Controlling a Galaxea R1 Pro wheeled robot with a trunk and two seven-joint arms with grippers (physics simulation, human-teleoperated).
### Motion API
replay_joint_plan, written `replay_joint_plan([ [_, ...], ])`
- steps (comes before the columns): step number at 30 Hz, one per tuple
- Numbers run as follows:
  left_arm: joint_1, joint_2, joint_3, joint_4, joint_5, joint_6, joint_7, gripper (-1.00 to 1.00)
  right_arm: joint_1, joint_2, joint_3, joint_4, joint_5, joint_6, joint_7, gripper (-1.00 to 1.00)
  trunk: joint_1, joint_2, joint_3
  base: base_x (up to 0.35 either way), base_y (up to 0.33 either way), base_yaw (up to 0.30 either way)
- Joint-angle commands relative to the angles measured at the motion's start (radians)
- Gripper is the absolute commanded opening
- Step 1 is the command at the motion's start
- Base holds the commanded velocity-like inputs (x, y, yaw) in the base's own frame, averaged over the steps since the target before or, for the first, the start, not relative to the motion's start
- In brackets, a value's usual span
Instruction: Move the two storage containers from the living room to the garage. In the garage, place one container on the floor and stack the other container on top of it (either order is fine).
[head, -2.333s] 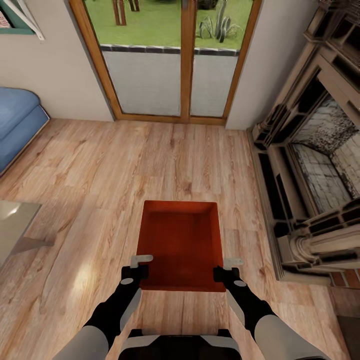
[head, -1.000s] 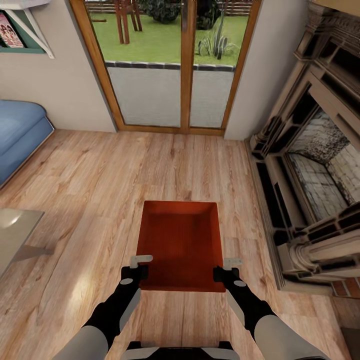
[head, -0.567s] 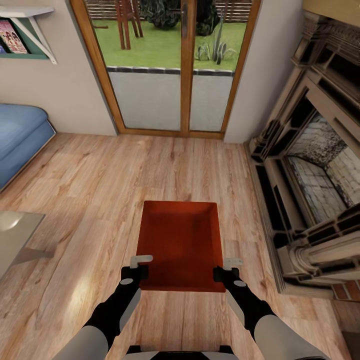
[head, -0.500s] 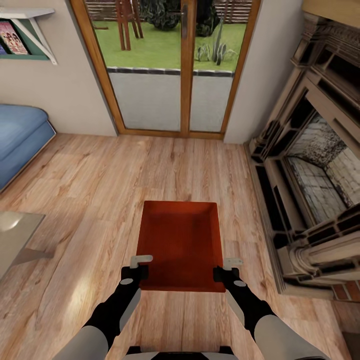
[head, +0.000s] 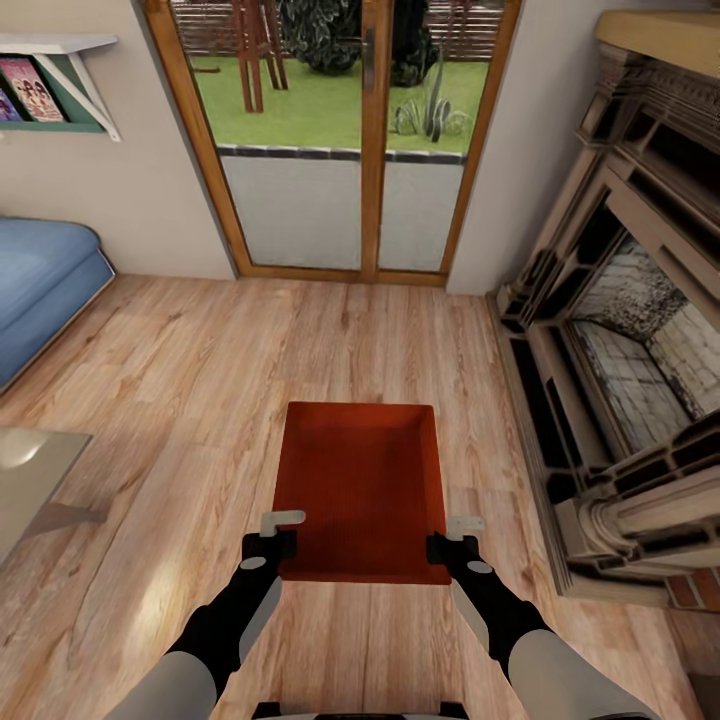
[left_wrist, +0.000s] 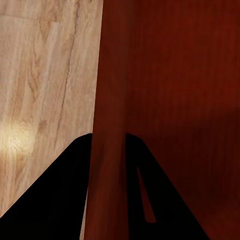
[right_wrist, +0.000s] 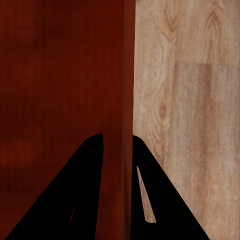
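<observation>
Bin: an orange-red open-top bin is held level in front of the robot, above the wood floor, with its near corners at the two grippers and its length running away from them.

Left gripper: the left gripper is closed on the bin's near left wall. In the left wrist view the two dark fingers sit either side of that wall, one outside, one inside.

Right gripper: the right gripper is closed on the near right wall in the same way. In the right wrist view its fingers straddle the wall.

Bin contents: the inside looks empty, though the ribbed bottom is dim near the far wall.

Beyond the jaws: straight ahead past the bin, wood-framed glass doors show grass outside.

Right of the jaws: a carved stone fireplace stands well apart from the bin.

Left of the jaws: a blue sofa sits far off by the wall, a wall shelf above it, and a glass tabletop corner lies nearer.
</observation>
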Motion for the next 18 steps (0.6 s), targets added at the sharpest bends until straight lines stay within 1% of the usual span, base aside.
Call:
replay_joint_plan([
  [1,0.0,0.001,-0.006,0.008,0.008,0.007,0.019,-1.0,-0.001,0.0,-0.003,-0.004,0.009,0.0,-0.031,-1.0,0.001,-0.002,0.0,0.0,0.0,0.0],
  [18,0.0,0.001,-0.006,0.01,0.008,0.007,0.019,-1.0,-0.001,0.0,-0.003,-0.004,0.011,0.0,-0.031,-1.0,0.001,-0.002,0.026,0.0,0.0,0.0],
])
